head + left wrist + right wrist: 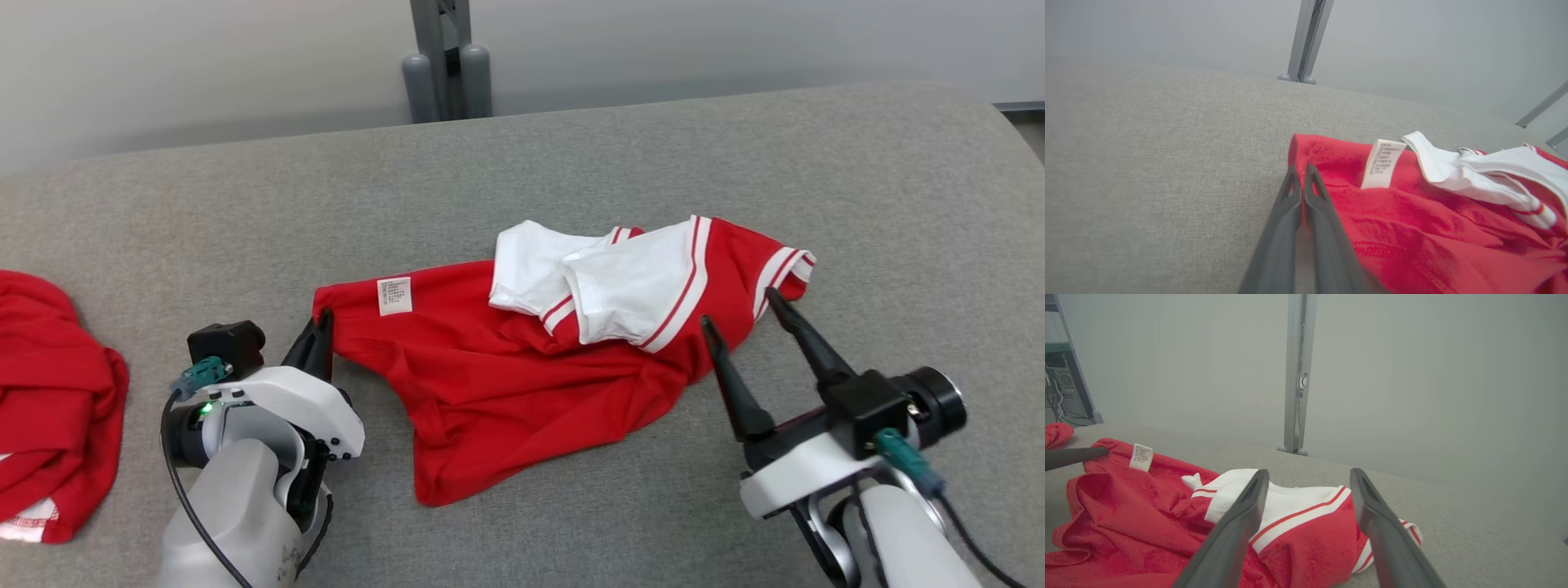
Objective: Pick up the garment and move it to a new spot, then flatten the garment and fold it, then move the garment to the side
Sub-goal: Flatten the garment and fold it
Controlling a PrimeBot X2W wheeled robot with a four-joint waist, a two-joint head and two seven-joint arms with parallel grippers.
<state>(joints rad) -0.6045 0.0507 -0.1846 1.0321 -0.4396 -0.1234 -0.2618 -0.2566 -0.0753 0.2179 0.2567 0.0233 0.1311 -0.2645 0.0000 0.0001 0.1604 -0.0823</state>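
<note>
Garment (506,367) — red, rumpled on grey cushion (571,163) — corner in clenched left gripper (320,322), right gripper (739,309) released.

text: none legible | white care label (394,295) on red garment (506,384) | print too small to read

Grey fabric surface (571,163), crumpled red garment (49,392), metal post (445,57).
That garment lies bunched at the surface's centre; the post stands behind its far edge, before a pale wall (204,65).

Garment (506,367) label (394,296) print unreadably small
</note>
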